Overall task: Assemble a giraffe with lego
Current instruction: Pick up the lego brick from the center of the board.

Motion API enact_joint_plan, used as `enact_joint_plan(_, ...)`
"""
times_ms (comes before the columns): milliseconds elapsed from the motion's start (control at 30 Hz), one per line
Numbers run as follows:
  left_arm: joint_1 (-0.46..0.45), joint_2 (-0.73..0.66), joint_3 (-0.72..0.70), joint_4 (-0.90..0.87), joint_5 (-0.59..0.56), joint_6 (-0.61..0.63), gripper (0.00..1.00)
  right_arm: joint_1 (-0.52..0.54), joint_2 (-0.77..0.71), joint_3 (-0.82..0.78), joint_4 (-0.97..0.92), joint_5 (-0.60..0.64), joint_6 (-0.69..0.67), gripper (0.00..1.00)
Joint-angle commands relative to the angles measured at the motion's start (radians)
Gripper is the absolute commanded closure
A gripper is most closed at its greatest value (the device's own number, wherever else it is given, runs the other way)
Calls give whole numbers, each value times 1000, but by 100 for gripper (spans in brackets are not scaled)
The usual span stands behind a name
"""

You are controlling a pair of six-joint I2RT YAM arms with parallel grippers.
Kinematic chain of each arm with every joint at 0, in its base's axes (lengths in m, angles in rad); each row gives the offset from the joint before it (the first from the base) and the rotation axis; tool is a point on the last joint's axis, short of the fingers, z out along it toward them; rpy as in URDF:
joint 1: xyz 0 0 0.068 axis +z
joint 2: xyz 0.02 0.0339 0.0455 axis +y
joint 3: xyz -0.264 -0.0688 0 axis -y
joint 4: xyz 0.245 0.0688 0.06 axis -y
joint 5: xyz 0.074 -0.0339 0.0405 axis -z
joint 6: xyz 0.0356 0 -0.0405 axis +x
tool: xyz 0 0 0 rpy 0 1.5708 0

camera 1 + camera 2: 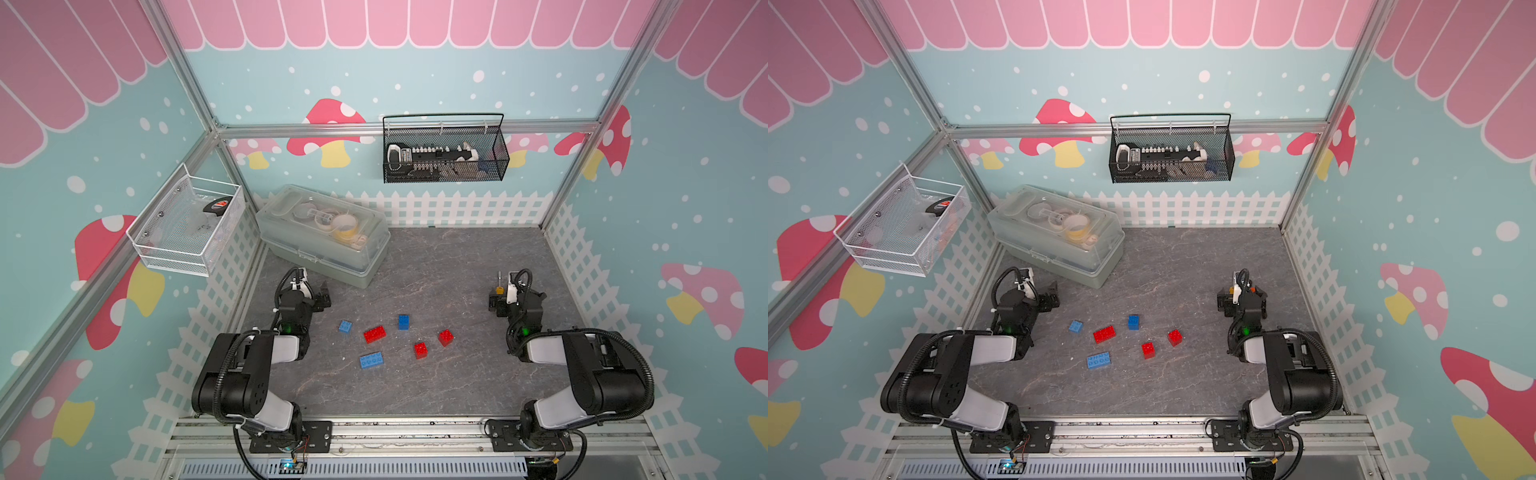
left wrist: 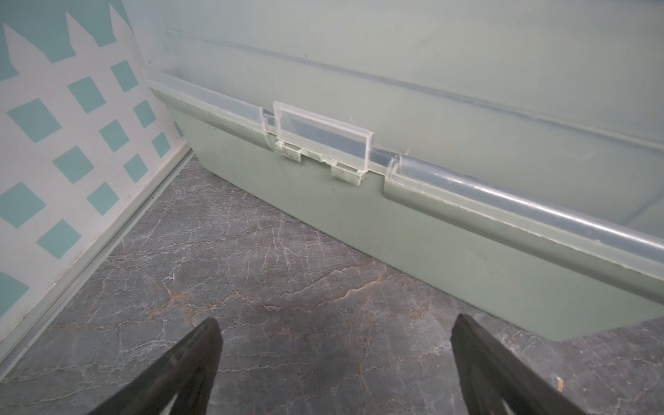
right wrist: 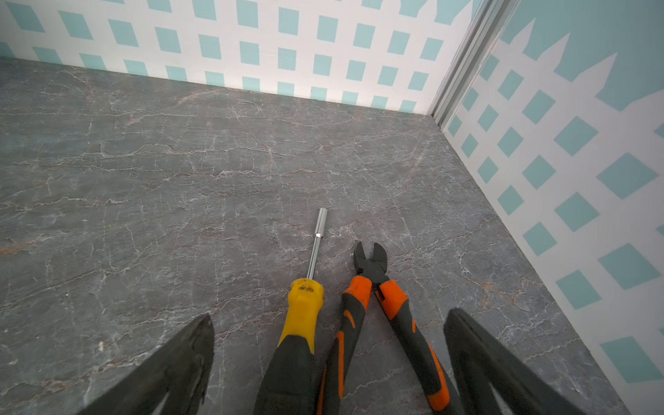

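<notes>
Grey marbled worktop (image 1: pixel 436 386) carries the lego (image 1: pixel 1104 334) loose near its middle: six separate bricks, studs up, none joined, so the giraffe is not yet begun. Two are long, a red long brick (image 1: pixel 374 334) and a blue long brick (image 1: pixel 371 360). Both have the long axis running roughly from arm to arm, with the right end turned slightly away from the robot. Around them sit a light-blue square brick (image 1: pixel 345 326), a dark-blue brick (image 1: pixel 403 322), a near red square brick (image 1: pixel 420 350) and a far red square brick (image 1: pixel 445 337). All lie between the arms, closer to the robot's base than either hand. The left hand (image 1: pixel 323 298), spread wide and empty, faces the latch of a translucent storage box (image 2: pixel 395 215); the long bricks and the light-blue one look nearer to it. The right hand (image 3: pixel 330 316), equally wide and empty, hangs over a yellow-handled nut driver (image 3: pixel 303 298) and orange-handled cutters (image 3: pixel 373 273), nearer the red squares.
</notes>
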Motion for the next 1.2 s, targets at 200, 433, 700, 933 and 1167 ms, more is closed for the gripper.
enact_joint_plan(200, -63, -122, 212, -419, -95, 46, 1, 41, -234, 155, -413, 47, 27, 1)
enact_joint_plan(433, -169, -134, 524, -906, -218, -166, 0, 233, -334, 299, -768, 183, 105, 1)
enact_joint_plan(700, -310, -176, 687, -1296, -206, -254, 1, 463, -385, 379, -1011, 245, 236, 1)
enact_joint_plan(933, -318, -312, 646, -1411, -64, -260, 1, 682, -328, 498, -1259, 328, 394, 1)
enact_joint_plan(1167, -317, -403, 609, -1490, 5, -259, 1, 909, -235, 576, -1344, 363, 529, 1)
